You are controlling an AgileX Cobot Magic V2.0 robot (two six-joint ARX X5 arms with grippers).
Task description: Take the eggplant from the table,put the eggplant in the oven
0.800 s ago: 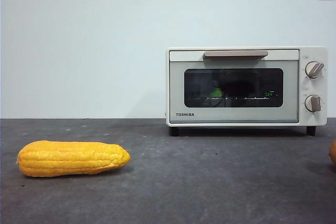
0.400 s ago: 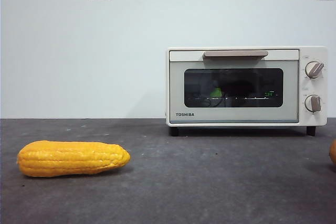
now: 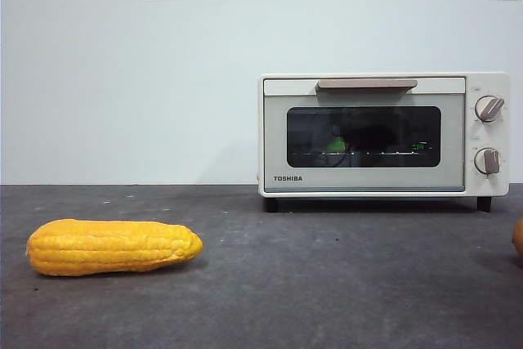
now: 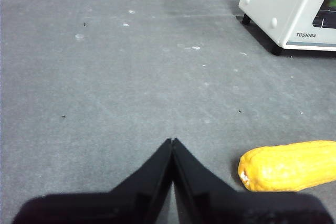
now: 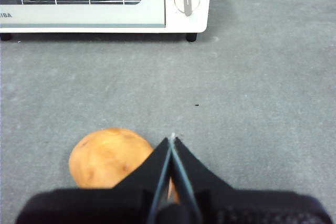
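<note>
The cream-white TOSHIBA oven (image 3: 364,181) stands at the back right of the dark grey table (image 3: 327,284) with its glass door closed. Behind the glass, the eggplant (image 3: 372,138) lies on the wire rack as a dark shape with its green cap towards the left. My left gripper (image 4: 172,141) hangs shut and empty over bare table, beside the corn. My right gripper (image 5: 172,137) is shut and empty too, in front of the oven (image 5: 105,17) and just beside a round orange-brown vegetable. Neither gripper appears in the front view.
A yellow-orange corn cob (image 3: 113,246) lies at the front left of the table, close to my left gripper (image 4: 291,166). The round orange-brown vegetable (image 5: 107,157) sits at the right edge of the front view (image 3: 518,237). A white wall stands behind.
</note>
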